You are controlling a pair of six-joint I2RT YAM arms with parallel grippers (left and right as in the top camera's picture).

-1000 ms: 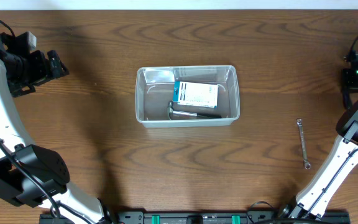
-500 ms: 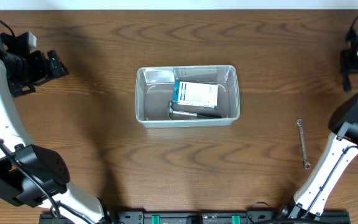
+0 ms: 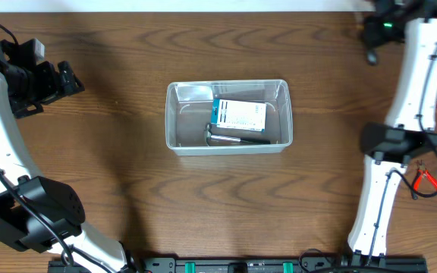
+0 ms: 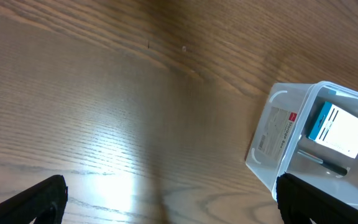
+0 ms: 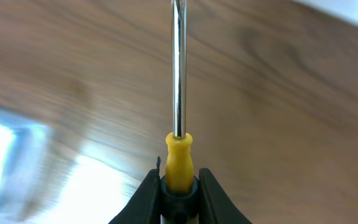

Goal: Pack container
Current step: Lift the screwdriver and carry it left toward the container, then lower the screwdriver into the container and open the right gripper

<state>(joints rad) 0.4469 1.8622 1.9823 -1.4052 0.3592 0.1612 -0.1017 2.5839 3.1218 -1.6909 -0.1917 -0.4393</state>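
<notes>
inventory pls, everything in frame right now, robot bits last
container: 1, clear plastic, table centre
box: 1, blue and white, inside container
tool: 1, grey metal with dark handle, inside container, on robot's side of box
screwdriver: 1, yellow handle, chrome shaft, held in right pincer
table: 1, brown wood
left pincer: 1, black, open, empty, left of container
right pincer: 1, black, shut on screwdriver handle, table's far right

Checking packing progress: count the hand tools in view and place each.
2. One dark tool lies in the container beside the blue-and-white box; one yellow-handled screwdriver sits in the right gripper. The right arm may hide others.
</notes>
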